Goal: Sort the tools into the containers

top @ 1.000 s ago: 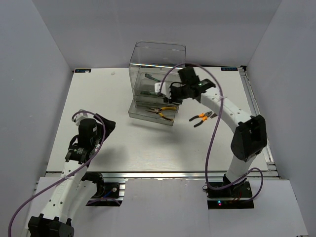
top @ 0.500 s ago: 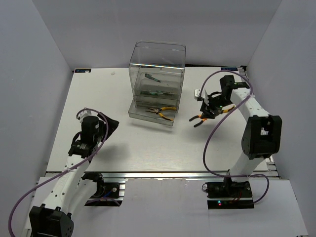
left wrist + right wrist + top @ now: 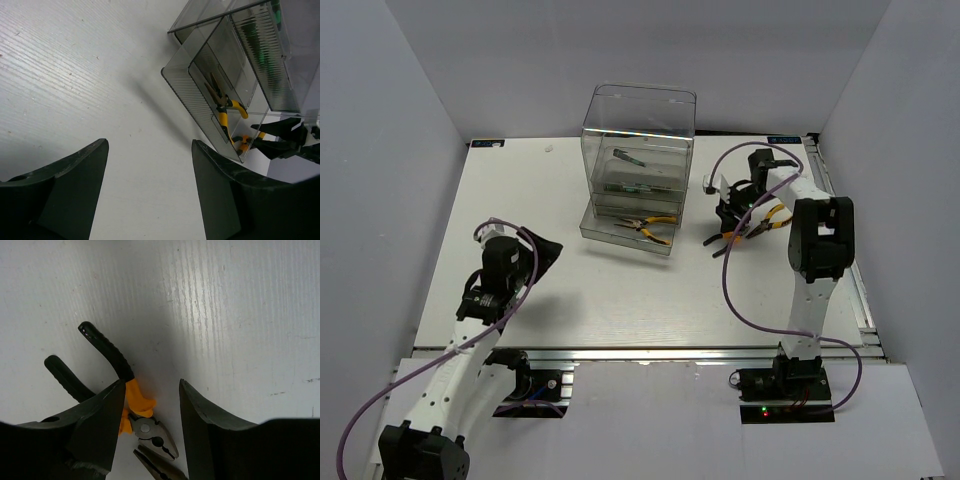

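Now the right end effector [image 3: 150,407] hangs open astride the loose pliers [image 3: 132,399] on the table [image 3: 240,315], just right of the cabinet [image 3: 638,140]. The next move probably calls for closing on them and carrying them to the cabinet's pulled-out bottom drawer [image 3: 601,231]. The left end effector [image 3: 150,187] is open too, well away from the cabinet.

A: Entry one, enclosure?
B: Three plain pale grey panels: left wall [image 3: 380,200], back wall [image 3: 640,50], right wall [image 3: 910,150]. Matte, unmarked.
A: Entry two, furniture?
B: One white counter [image 3: 620,300], faintly grained, lightly scuffed. Aluminium rail [image 3: 650,354] along its near edge. Lighting even, shadows soft.
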You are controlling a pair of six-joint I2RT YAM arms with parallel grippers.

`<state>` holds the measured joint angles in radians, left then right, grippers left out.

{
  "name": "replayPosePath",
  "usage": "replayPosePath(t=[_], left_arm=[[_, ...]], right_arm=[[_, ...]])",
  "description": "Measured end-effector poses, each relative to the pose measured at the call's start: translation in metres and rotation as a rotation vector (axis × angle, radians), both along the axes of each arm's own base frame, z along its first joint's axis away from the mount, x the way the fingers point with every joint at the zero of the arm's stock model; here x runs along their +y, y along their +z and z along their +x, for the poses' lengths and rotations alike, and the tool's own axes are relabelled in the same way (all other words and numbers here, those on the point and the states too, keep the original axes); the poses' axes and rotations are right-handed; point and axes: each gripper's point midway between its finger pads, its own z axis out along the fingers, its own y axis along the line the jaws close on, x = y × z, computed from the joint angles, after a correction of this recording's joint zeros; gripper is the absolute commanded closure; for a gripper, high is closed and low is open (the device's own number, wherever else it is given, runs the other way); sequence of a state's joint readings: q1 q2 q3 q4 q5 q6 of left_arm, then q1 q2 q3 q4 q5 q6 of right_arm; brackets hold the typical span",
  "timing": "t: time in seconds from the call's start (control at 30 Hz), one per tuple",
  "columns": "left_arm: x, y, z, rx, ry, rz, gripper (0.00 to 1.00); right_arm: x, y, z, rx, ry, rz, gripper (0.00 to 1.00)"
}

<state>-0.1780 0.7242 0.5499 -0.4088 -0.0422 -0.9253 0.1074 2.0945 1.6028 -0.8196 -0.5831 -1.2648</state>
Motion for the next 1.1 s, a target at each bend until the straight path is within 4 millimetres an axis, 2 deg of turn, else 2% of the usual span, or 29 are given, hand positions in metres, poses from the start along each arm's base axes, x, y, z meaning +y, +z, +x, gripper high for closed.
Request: replayPosePath(t=[0.17,0.33,0.4,0.5,0.6,0.63,0.73,0.87,1.0,1.1], left_arm=[[0.0,0.002,0.0,-0.004,0.004,-0.007,0.22],[-0.001,-0.002,0.0,0.01,0.002,-0.005,0.22],[-0.001,-0.005,0.001,0.022,0.001,-0.003,0.22],[-0.001,-0.008,0.001,0.032,-0.002,0.0,0.22],[-0.001,-0.008,0.001,0.032,-0.004,0.003,0.22],[-0.001,-0.008,0.001,0.031,-0.004,0.003,0.22],[-0.001,-0.006,0.001,0.025,-0.004,0.002,0.22],[-0.001,-0.003,0.0,0.013,-0.004,-0.001,0.22],[-0.001,-0.001,0.0,0.005,-0.003,-0.002,0.22],[-0.001,-0.001,0.0,0.005,-0.003,-0.003,0.22]], right_arm=[[0.001,-0.006,-0.002,-0.006,0.029,-0.016,0.48],[0.002,-0.024,-0.021,0.034,0.061,-0.042,0.49],[0.003,-0.025,-0.02,0.024,0.067,-0.047,0.5],[0.003,-0.025,-0.017,0.011,0.066,-0.056,0.56],[0.003,-0.026,-0.013,-0.006,0.067,-0.067,0.74],[0.003,-0.026,-0.013,-0.01,0.068,-0.069,0.84],[0.003,-0.026,-0.012,-0.024,0.072,-0.073,0.96],[0.002,-0.024,-0.016,-0.059,0.101,-0.077,1.0],[0.0,-0.016,-0.046,-0.03,0.138,-0.071,1.0],[0.002,0.012,-0.065,-0.062,0.184,-0.041,1.0]])
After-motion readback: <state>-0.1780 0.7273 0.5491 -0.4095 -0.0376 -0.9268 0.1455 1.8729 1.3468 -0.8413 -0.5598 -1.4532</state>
